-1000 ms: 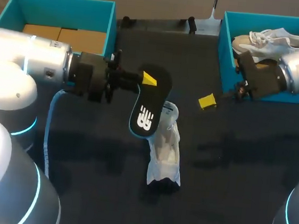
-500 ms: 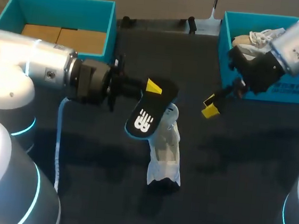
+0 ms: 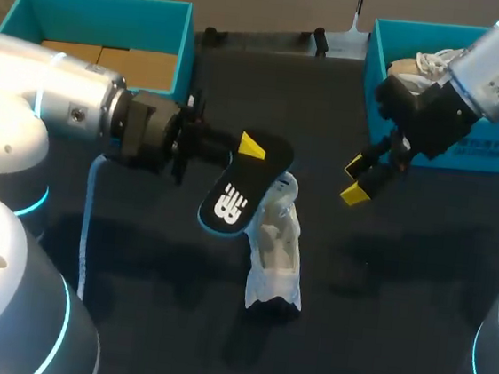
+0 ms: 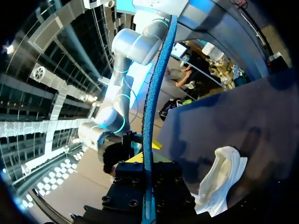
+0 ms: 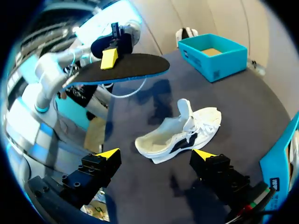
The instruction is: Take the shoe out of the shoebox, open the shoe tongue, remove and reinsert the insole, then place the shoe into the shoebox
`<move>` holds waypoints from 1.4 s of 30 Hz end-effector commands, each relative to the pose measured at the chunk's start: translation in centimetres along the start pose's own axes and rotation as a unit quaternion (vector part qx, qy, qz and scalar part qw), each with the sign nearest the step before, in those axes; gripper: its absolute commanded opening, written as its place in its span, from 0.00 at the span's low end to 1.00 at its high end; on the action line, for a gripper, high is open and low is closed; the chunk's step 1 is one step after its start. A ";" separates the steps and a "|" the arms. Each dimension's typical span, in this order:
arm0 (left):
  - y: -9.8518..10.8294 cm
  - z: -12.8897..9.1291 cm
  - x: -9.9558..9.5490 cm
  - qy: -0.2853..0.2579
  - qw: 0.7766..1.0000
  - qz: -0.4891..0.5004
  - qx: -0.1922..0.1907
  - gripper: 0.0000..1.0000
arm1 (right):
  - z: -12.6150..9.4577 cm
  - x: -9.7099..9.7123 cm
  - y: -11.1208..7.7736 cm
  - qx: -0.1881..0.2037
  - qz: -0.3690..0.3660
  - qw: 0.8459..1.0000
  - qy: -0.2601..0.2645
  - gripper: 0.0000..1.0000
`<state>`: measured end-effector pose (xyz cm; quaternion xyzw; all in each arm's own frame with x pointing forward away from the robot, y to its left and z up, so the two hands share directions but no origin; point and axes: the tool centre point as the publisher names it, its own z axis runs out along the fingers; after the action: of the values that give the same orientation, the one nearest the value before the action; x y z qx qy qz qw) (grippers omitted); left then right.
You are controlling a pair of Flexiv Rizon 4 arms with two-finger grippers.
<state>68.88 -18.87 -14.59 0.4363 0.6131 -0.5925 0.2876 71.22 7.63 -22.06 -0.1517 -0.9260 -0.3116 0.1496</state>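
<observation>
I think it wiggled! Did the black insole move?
Yes. The insole, pinched in the left gripper, swung its loose end slightly leftward, away from the white shoe, which stayed put.

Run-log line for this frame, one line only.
stage: insole out | left claw: shut on insole, held above table | right claw: open, empty | shoe: on table, tongue up

The insole (image 4: pixel 150 93) clamped in the left gripper (image 3: pixel 251 148) has a rough, grainy blue foam edge and a matt black face. Ahead of the right gripper (image 5: pixel 156 155), the shoe (image 5: pixel 180 135) looks like soft white cloth, lying on the matt dark counter (image 5: pixel 252 112).
</observation>
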 end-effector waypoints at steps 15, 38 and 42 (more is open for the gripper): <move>-6.0 0.8 6.3 -0.033 0.994 -0.098 -0.021 0.00 | 5.8 1.4 -4.0 0.045 -0.067 0.996 -0.040 1.00; -3.9 2.5 10.4 -0.038 0.984 -0.173 -0.009 0.00 | 11.3 0.8 -4.4 0.096 -0.159 0.982 -0.042 1.00; -3.5 2.6 10.7 -0.043 0.982 -0.184 -0.010 0.00 | 12.2 0.5 -4.2 0.112 -0.164 0.979 -0.045 1.00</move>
<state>60.20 -18.32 -22.03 0.2889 0.6776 -0.6446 0.2043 66.13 10.30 -32.29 0.0076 -0.9701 -0.2337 0.0654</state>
